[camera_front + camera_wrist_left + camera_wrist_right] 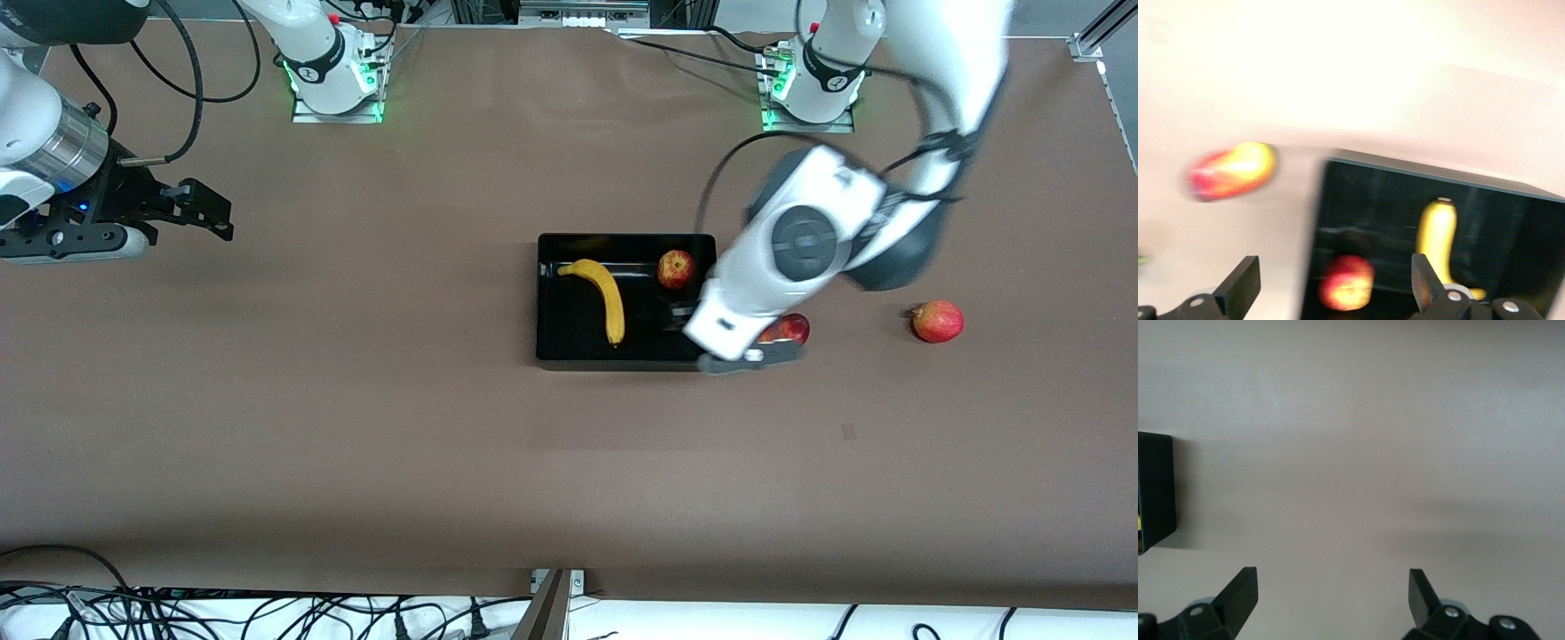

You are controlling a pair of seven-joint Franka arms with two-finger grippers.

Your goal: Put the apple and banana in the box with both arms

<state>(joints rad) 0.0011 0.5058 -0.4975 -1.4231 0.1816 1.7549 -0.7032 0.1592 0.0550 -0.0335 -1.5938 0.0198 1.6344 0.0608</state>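
The brown bench (356, 418) carries everything, with the two arm bases at its camera-far edge. The left arm (805, 240) reaches down over the box's end that faces its own side of the bench, a posture that suits dropping fruit into the box or pulling away from it; which of the two cannot be told. The right arm (53, 169) waits well apart at its own end of the bench, out of the way.

The box (556, 347), a glossy black open bin, sits mid-bench, within reach of both arms. The banana (606, 293) lies on its floor, curving from the camera-far wall toward the near one. The apple (676, 268), red with yellow patches, rests in the box's camera-far corner toward the left arm's end. Judged from this, both task fruits are already inside.

The left gripper (1331, 283) hovers over the box's edge, fingers spread and empty; its wrist view shows apple (1347, 283) and banana (1438, 240) below. The right gripper (1331, 593) is over bare bench, fingers likewise spread, holding nothing.

Two other red fruits stay outside: one (789, 329) just beside the box, partly hidden by the left arm, and one (938, 321) farther toward the left arm's end.
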